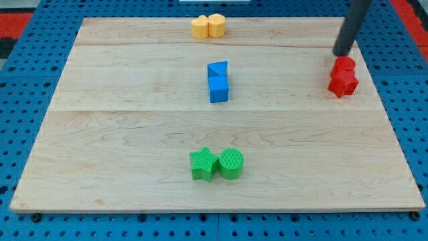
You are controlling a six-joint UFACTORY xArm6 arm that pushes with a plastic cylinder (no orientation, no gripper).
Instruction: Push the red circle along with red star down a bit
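Observation:
The red circle [345,65] sits at the view's right, near the board's right edge. The red star [343,83] lies just below it and touches it. My tip [342,53] is right above the red circle, at its upper edge, touching it or nearly so. The dark rod rises from there to the view's top right.
A blue triangle [217,68] and a blue cube [219,88] sit together at the board's middle. A yellow pair [208,26] lies at the top edge. A green star [203,165] and a green circle [231,163] sit at the bottom middle. The wooden board [120,134] ends close to the right of the red blocks.

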